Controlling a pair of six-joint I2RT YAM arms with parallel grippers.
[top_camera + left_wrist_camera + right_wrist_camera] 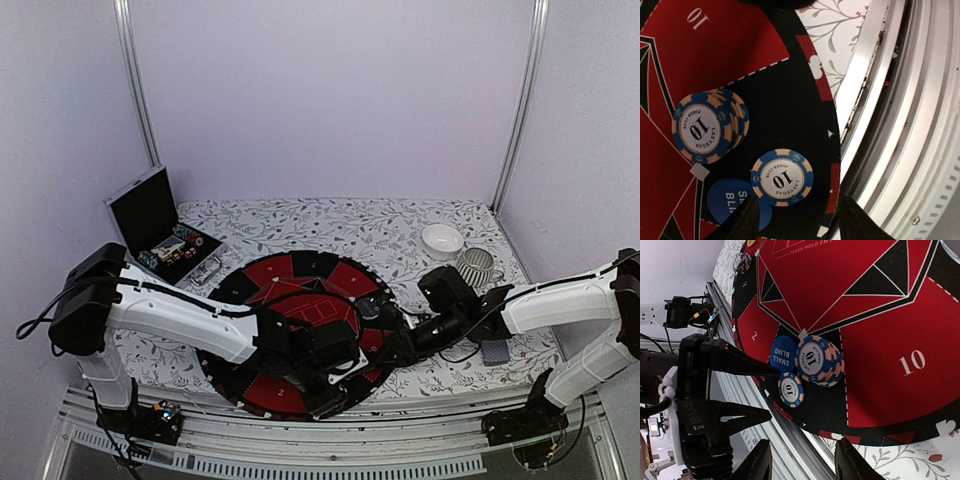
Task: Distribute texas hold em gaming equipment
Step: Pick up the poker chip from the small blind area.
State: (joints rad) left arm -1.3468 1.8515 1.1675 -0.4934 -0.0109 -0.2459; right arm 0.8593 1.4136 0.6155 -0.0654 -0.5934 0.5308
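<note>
- At the near rim of the round red-and-black mat (270, 280), on a black field: a single chip (782, 177), blue and cream, lying flat, marked 10.
- Just beside it but apart: a stack (702, 127) of like chips, slightly fanned, sitting on the dashed line between the black and red fields.
- Close against that stack: a blue disc button (727, 202), lettered SMALL BLIND in the right wrist view, partly covered by a finger in the left wrist view.
- As for the left gripper (797, 222): spread wide, gripping nothing, low over the mat, one finger to each side of the single chip, tips just short of it.
- As for the right gripper (805, 462): parted too, nothing between its fingers, above the mat's near edge where it meets the flowered cloth (900, 460).
- Alongside that edge: a metal rail (900, 125).
- On the cloth under the right arm, well apart from the chips: a grey-blue card pack (495, 352).
- At the far left: an open case (150, 225) holding coloured pieces too small to name.
- At the far right, side by side: a white bowl (442, 240) and a ribbed cup (477, 265).
</note>
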